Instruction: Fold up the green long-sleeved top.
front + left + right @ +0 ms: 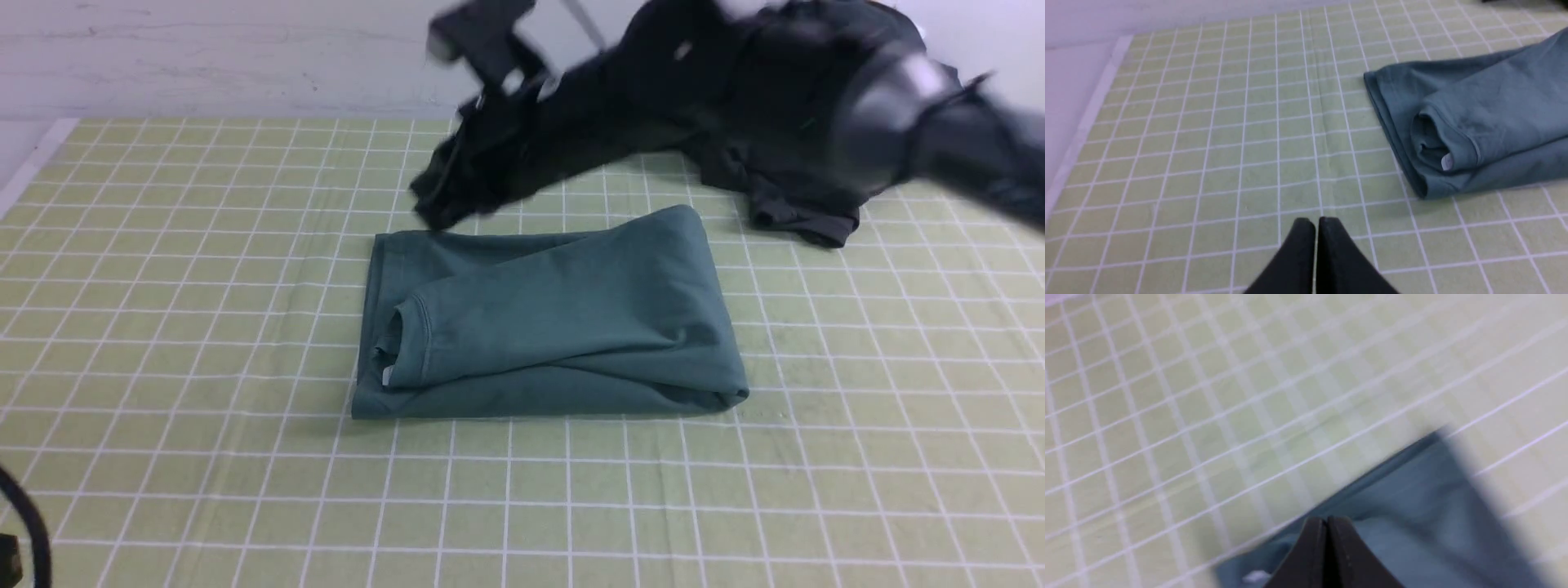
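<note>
The green long-sleeved top (547, 318) lies folded into a compact rectangle in the middle of the checked mat, with its collar and white neck label (386, 374) at its left end. It also shows in the left wrist view (1486, 122) and, blurred, in the right wrist view (1412, 522). My left gripper (1316, 220) is shut and empty over bare mat, to the left of the top. My right gripper (1327, 518) is shut and empty above the top's edge. The right arm (922, 122) is a blur at the back right.
A heap of dark garments (735, 106) lies at the back of the mat, just behind the top. The yellow-green checked mat (163, 327) covers the table. Its left edge (1094, 110) meets a pale border. A black cable (24, 523) shows at the front left.
</note>
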Tool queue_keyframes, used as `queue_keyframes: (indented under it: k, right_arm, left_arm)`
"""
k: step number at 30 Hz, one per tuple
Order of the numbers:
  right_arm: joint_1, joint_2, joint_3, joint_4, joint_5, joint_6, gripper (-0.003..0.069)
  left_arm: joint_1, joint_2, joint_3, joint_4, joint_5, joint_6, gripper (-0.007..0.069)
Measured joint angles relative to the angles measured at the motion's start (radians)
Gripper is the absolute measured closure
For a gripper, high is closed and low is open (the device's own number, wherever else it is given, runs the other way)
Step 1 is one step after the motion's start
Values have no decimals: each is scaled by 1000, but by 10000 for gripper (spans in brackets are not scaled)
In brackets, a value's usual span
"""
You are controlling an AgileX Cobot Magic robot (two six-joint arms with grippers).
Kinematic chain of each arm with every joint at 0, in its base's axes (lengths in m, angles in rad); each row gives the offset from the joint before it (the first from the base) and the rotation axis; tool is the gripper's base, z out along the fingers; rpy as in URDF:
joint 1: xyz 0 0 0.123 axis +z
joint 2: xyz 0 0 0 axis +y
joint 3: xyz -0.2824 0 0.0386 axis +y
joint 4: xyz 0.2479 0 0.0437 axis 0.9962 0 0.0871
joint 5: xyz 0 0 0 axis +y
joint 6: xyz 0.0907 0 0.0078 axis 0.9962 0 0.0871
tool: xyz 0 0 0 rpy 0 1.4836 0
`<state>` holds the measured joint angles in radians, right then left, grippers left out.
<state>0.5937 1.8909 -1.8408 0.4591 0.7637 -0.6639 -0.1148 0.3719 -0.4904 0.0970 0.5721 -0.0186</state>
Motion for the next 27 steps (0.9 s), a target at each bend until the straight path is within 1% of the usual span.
queue_keyframes:
  k: [3,4,5,8,9,10,11,12,13,14,16,17,18,19,20,21,22,23,24,27]
  right_arm:
    - [-29,-180,-1,-214,28,37,670]
    - [-39,-233,-1,-266,39,66,670]
    - [-45,-244,-1,-291,46,73,670]
    - [-109,-396,-1,-479,128,211,670]
    - [-114,-410,-1,-488,135,219,670]
    - [-137,-444,5,-528,145,264,670]
    - [-173,-493,29,-577,136,339,670]
    - [-178,-501,34,-583,136,339,670]
    - [-207,-561,82,-616,99,421,670]
    - [-227,-611,132,-629,49,472,670]
    - [-238,-697,228,-640,-25,533,670]
    - [-240,-762,305,-642,-95,560,670]
    - [-240,-821,376,-643,-161,576,670]
    - [-240,-833,391,-643,-176,579,670]
    - [-241,-922,500,-644,-302,591,670]
    - [-241,-1002,599,-647,-389,598,670]
    - [-241,-1058,668,-649,-461,599,670]
    - [-241,-1058,668,-649,-479,600,670]
    - [-241,-1197,842,-658,-666,602,670]
    - [-241,-1369,1052,-676,-873,599,670]
  left_arm:
    - [0,-59,1,0,4,2,625]
    - [0,-72,1,0,4,2,625]
    - [0,-74,1,0,4,2,625]
    - [0,-91,1,0,6,3,625]
    - [0,-91,1,0,6,3,625]
    - [0,-91,1,0,6,3,625]
    - [0,-91,1,0,7,3,625]
    - [0,-91,1,0,7,3,625]
    - [0,-91,1,0,7,3,625]
    - [0,-91,1,0,7,3,625]
    - [0,-91,1,0,7,3,625]
    - [0,-91,1,0,7,3,625]
    - [0,-91,1,0,7,3,625]
    - [0,-91,1,0,7,3,625]
    - [0,-91,1,0,7,3,625]
    - [0,-91,1,0,7,3,625]
    - [0,-91,1,0,7,3,625]
    - [0,-91,1,0,7,3,625]
    - [0,-91,1,0,7,3,625]
    - [0,-91,1,0,7,5,625]
